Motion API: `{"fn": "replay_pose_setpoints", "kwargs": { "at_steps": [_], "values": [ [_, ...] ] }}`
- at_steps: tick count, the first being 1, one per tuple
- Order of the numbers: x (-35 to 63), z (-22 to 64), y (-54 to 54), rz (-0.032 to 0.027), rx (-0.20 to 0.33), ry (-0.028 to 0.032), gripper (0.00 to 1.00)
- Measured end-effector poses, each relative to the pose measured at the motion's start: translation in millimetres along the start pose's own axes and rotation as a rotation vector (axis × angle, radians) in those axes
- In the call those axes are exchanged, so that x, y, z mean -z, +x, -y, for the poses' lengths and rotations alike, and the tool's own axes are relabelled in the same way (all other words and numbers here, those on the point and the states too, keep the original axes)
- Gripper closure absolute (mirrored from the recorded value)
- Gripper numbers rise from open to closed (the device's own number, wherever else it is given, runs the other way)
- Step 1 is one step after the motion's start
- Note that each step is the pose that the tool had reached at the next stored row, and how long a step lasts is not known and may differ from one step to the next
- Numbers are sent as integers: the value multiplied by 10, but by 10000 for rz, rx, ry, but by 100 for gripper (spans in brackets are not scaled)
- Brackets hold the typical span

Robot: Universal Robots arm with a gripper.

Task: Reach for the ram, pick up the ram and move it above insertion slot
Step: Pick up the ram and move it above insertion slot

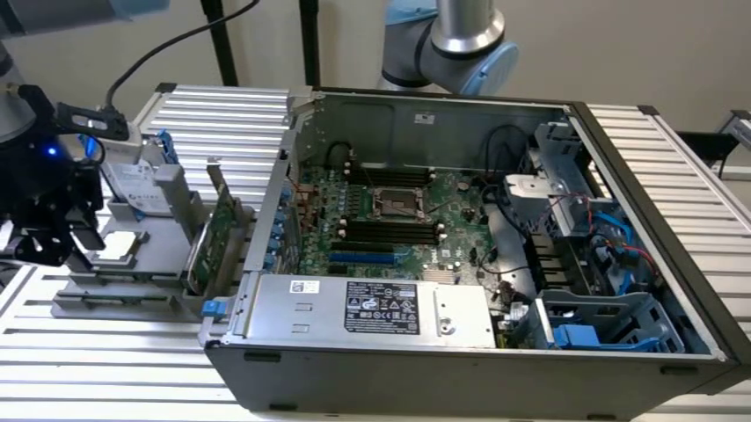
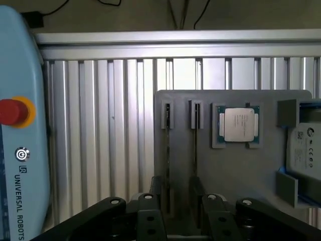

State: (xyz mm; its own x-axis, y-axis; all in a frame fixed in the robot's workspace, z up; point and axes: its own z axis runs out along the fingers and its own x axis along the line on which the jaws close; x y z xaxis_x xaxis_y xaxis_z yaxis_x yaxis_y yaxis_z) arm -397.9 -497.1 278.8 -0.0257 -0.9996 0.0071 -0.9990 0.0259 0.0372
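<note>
Gripper: the gripper (image 2: 176, 203) is seen with its fingers (image 2: 154, 193) parted and nothing held between them; in the exterior view the gripper (image 1: 53, 246) is found at the exterior view's left, over the grey fixture (image 1: 123, 303).
Ram, place: the ram (image 2: 167, 155) is taken to be the thin dark strip standing edge-on in a slot of the grey fixture (image 2: 235, 175); it has not been lifted.
Ram from gripper: it is met just ahead of the fingertips, one finger nearly over its near end.
Long axis: the strip is laid straight away from the fingers, parallel to the table ribs (image 2: 100, 140); the jaw gap is set across it.
Judged step: the reach is under way, and no grasp has been made.
Strips counted: two, the second strip (image 2: 195, 155) just beside the first; whether both are sticks cannot be told.
Other parts counted: one processor (image 2: 238, 125), one hard drive (image 2: 306, 150), one expansion card (image 1: 217, 242).
Insertion slots: black slots (image 1: 388, 233) are seen on the motherboard inside the open case (image 1: 493, 387), well apart from the gripper, toward the exterior view's right; their number cannot be read surely.
</note>
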Motion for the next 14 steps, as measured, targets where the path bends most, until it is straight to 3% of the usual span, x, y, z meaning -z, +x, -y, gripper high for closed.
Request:
{"fn": "replay_pose_setpoints", "kwargs": {
  "at_steps": [14],
  "values": [
    [-254,14,46,0,0,0,64]
  ]
}}
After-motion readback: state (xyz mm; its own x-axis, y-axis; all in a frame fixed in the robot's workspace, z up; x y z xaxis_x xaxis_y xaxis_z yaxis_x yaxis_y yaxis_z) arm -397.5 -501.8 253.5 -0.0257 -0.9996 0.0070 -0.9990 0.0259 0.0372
